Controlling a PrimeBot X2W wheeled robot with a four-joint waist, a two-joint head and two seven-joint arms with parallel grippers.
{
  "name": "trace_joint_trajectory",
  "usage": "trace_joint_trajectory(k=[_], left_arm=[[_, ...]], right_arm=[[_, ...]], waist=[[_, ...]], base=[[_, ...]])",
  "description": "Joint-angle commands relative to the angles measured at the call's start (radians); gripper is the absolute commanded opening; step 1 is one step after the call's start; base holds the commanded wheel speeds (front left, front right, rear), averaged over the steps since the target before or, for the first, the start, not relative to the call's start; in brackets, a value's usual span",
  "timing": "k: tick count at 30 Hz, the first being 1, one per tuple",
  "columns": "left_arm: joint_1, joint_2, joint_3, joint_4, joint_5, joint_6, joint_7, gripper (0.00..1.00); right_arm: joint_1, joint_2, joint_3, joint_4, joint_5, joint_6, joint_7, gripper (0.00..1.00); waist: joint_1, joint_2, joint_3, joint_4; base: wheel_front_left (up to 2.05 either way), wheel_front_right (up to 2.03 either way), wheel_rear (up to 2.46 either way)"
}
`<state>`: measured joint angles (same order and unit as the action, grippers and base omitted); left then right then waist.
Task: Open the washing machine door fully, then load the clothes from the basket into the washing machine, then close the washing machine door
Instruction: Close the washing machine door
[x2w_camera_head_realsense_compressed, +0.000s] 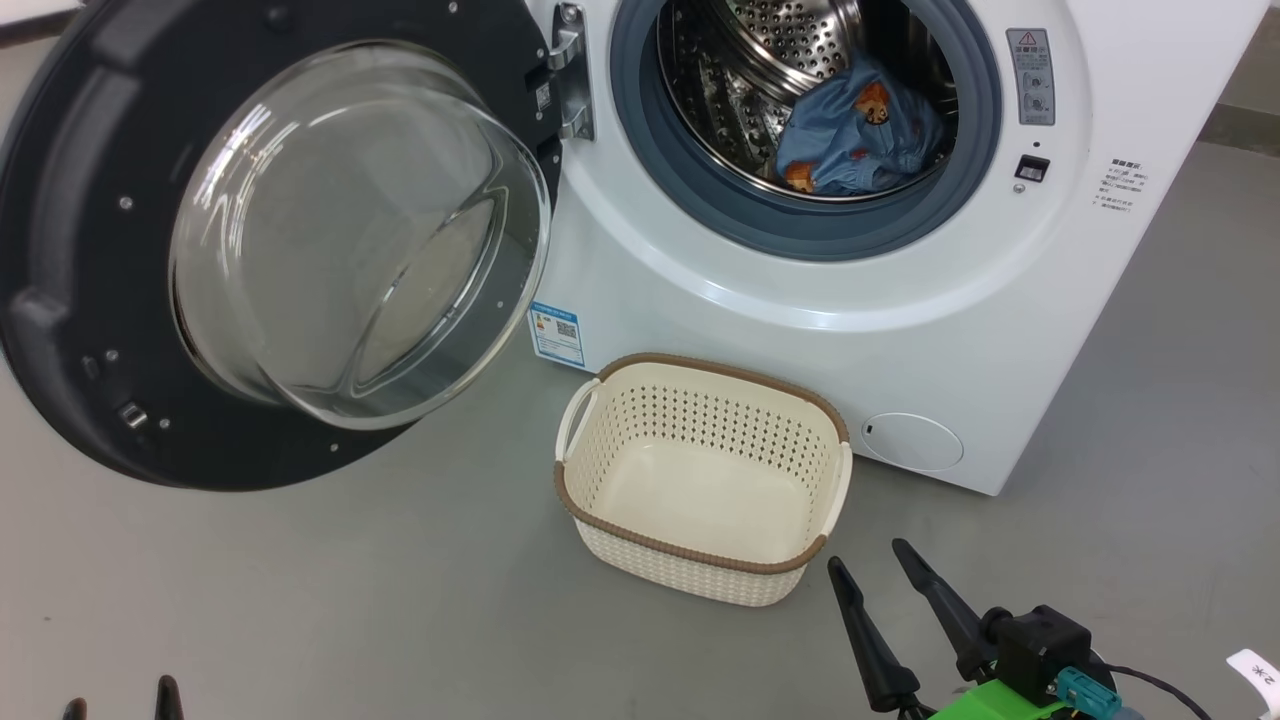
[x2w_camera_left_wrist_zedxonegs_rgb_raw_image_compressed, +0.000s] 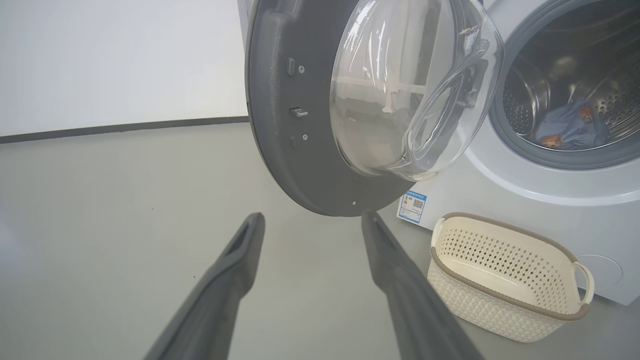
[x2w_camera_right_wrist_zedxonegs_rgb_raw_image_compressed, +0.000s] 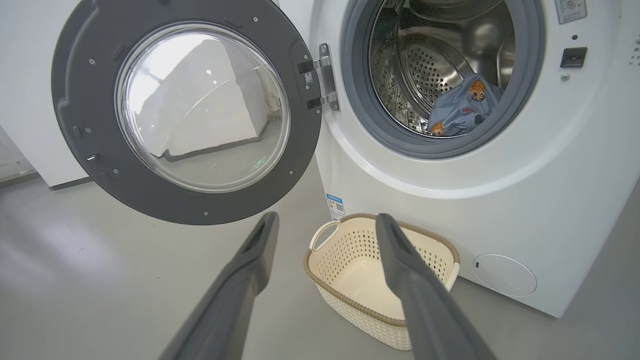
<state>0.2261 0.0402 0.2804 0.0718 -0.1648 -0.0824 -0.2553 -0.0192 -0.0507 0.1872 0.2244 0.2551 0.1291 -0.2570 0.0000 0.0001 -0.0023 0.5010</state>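
Head view: the right claw (x2w_camera_head_realsense_compressed: 868, 556) hovers low at the right with its fingers spread and nothing between them, just off the near corner of the basket (x2w_camera_head_realsense_compressed: 700, 365). The left claw (x2w_camera_head_realsense_compressed: 118, 695) peeks in at the bottom left, likewise released. The basket sits empty on the floor (x2w_camera_head_realsense_compressed: 300, 600) against the washing machine (x2w_camera_head_realsense_compressed: 900, 330). It faces mouth up, with its long axis running roughly along the machine's front. The clothes (x2w_camera_head_realsense_compressed: 860, 135) lie bunched in the drum, toward its right side. The washing machine door (x2w_camera_head_realsense_compressed: 90, 330) is swung wide to the left, its bulging glass facing out toward the robot.

Left wrist view: the left claw's parted fingers aim at the door's lower rim, near it but apart. The door is seen at a slant, with the latch catch (x2w_camera_left_wrist_zedxonegs_rgb_raw_image_compressed: 297, 112) on its free side.

Right wrist view: the empty, spread fingers frame the basket. The hinge (x2w_camera_right_wrist_zedxonegs_rgb_raw_image_compressed: 325, 77) joins the door to the left of the opening.

Loading looks finished, so closing is the step in hand. The next move likely calls for getting a claw behind the door's free edge and sweeping it about the hinge until it latches.
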Motion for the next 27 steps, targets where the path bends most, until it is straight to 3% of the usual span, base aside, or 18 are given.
trace_joint_trajectory(k=[1,14,15,16,18,19,24,27], left_arm=[[-0.035,0.01,0.029,-0.028,-0.012,0.006,-0.006,1.0],[-0.044,0.01,0.029,-0.024,-0.007,-0.001,-0.006,1.0],[-0.044,0.01,0.03,-0.024,-0.008,-0.002,-0.006,0.9],[-0.046,0.01,0.031,-0.024,-0.012,-0.002,-0.006,0.61],[-0.045,0.01,0.03,-0.022,-0.013,-0.003,-0.006,0.39],[-0.045,0.01,0.03,-0.02,-0.013,-0.004,-0.006,0.0],[-0.047,0.01,0.028,-0.016,-0.024,-0.01,-0.006,0.0],[-0.061,0.01,0.032,-0.019,-0.101,-0.018,-0.006,0.0]], right_arm=[[-0.011,0.001,0.023,-0.028,-0.008,0.002,-0.005,1.0],[-0.006,0.001,0.017,-0.033,-0.01,0.002,-0.005,1.0],[-0.006,0.001,0.016,-0.033,-0.009,0.002,-0.005,1.0],[-0.006,0.001,0.016,-0.032,-0.009,0.002,-0.005,1.0],[-0.005,0.001,0.015,-0.032,-0.008,0.002,-0.005,1.0],[-0.005,0.001,0.014,-0.032,-0.007,0.002,-0.005,1.0],[-0.003,0.001,0.012,-0.033,-0.006,0.002,-0.005,1.0],[0.0,0.001,0.01,-0.035,-0.005,0.002,-0.005,1.0]], waist=[[0.0,-0.0001,0.0,0.0],[0.0,-0.0001,0.003,-0.001],[0.0,-0.0001,0.003,-0.001],[0.0,-0.0001,0.002,-0.001],[0.0,-0.0001,0.001,-0.002],[0.0,-0.0001,0.0,-0.002],[0.0,-0.0001,-0.001,-0.003],[0.0,-0.0001,-0.001,-0.003]], base=[[0.0,0.0,0.0],[0.0,0.0,0.0],[0.0,0.0,0.0],[0.0,0.0,0.0],[0.0,0.0,0.0],[0.0,0.0,0.0],[0.0,0.0,0.0],[0.0,0.0,0.0]])
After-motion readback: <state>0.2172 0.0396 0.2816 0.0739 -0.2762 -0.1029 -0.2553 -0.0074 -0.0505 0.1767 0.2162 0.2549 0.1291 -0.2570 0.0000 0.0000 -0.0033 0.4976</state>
